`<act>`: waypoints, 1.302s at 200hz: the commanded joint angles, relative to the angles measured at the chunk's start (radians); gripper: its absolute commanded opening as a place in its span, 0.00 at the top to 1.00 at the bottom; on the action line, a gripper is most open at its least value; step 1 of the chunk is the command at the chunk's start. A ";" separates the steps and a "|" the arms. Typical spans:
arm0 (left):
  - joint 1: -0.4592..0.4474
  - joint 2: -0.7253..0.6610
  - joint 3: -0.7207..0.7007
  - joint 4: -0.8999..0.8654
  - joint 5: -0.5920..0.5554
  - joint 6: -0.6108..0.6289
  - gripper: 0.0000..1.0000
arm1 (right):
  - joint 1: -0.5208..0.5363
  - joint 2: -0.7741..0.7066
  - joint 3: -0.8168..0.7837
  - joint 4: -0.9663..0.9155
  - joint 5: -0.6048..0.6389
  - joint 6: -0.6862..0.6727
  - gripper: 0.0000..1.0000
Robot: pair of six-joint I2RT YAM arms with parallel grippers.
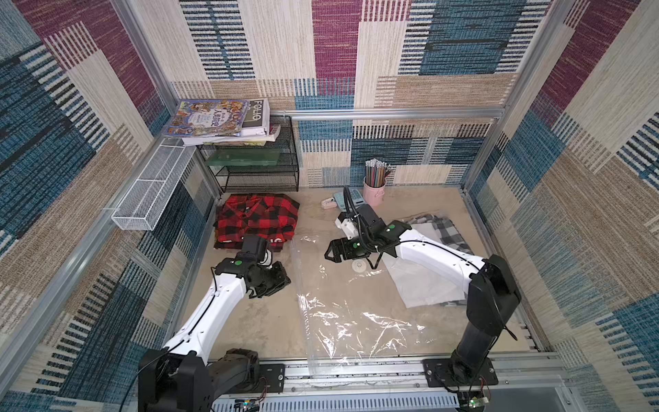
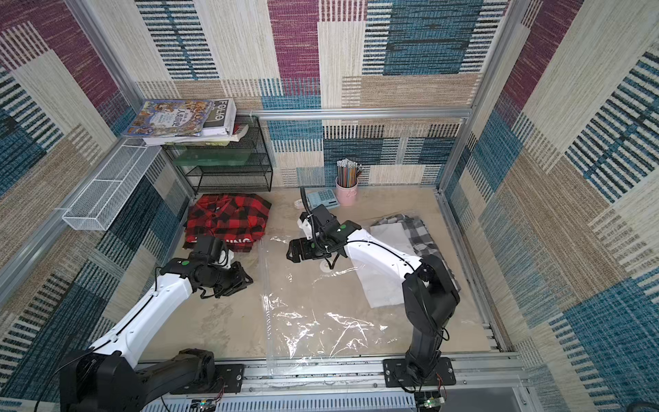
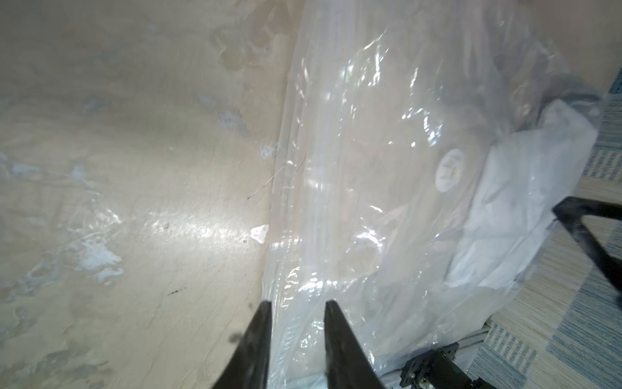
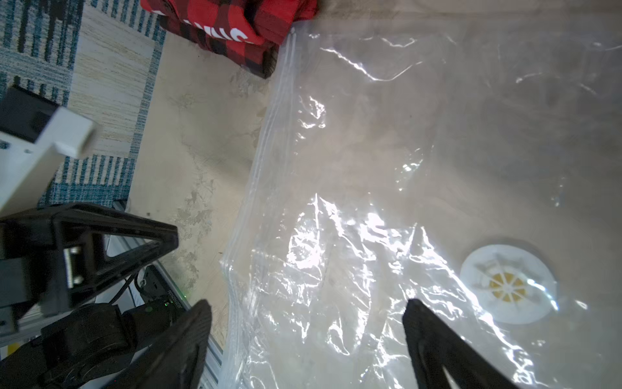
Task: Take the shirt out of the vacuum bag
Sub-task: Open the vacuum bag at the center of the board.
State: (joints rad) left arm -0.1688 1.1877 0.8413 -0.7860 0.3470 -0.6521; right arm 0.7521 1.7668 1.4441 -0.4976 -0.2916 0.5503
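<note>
At the vacuum bag's point(image 1: 342, 314) nine-o'clock edge, the left tool point(image 3: 297, 303), narrowly apart, should pinch only the top layer; the right tool point(image 4: 308, 303) gapes wide.

Clear vacuum bag point(image 1: 356, 314) lies flat — right gripper point(image 1: 330, 254) over it, left gripper point(image 1: 281, 281) beside its edge.

Worn beige tabletop point(image 1: 256, 321): clear vacuum bag point(image 1: 356, 321) centre, red plaid shirt point(image 1: 256, 217) at ten o'clock, pink pencil cup point(image 1: 374, 192) at twelve
</note>
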 commanded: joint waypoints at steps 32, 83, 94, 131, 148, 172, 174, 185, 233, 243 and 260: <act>-0.078 0.147 -0.066 0.171 -0.044 -0.071 0.77 | -0.010 -0.013 0.012 -0.010 0.024 -0.009 0.09; -0.163 0.314 -0.033 0.402 0.003 -0.109 0.65 | -0.035 -0.023 -0.024 0.006 0.019 -0.012 0.09; -0.177 0.358 0.010 0.435 0.014 -0.105 0.58 | -0.047 -0.027 -0.040 0.017 0.013 -0.011 0.09; -0.220 0.554 0.224 0.476 0.067 -0.060 0.46 | -0.110 -0.034 -0.091 0.079 -0.058 0.009 0.09; -0.227 0.623 0.313 0.470 0.101 -0.035 0.45 | -0.114 -0.025 -0.067 0.084 -0.084 -0.008 0.08; -0.236 0.648 0.360 0.469 0.130 -0.018 0.44 | -0.104 -0.030 -0.052 0.087 -0.106 -0.009 0.08; -0.236 0.648 0.359 0.471 0.132 -0.017 0.44 | -0.102 -0.032 -0.052 0.088 -0.108 -0.009 0.08; -0.236 0.642 0.353 0.480 0.147 -0.017 0.44 | -0.082 -0.046 -0.053 0.088 -0.116 -0.011 0.08; -0.242 0.586 0.253 0.542 0.188 -0.031 0.44 | 0.038 -0.086 -0.054 -0.005 -0.013 0.042 0.08; -0.244 0.581 0.241 0.556 0.193 -0.034 0.44 | 0.052 -0.081 -0.060 -0.023 0.024 0.051 0.08; -0.250 0.580 0.237 0.568 0.199 -0.037 0.44 | 0.057 -0.054 -0.061 -0.041 0.055 0.059 0.09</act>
State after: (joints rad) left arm -0.4110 1.7752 1.0847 -0.2661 0.5201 -0.6884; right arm 0.7990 1.6875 1.3834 -0.4736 -0.3161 0.5800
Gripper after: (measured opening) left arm 0.559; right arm 0.918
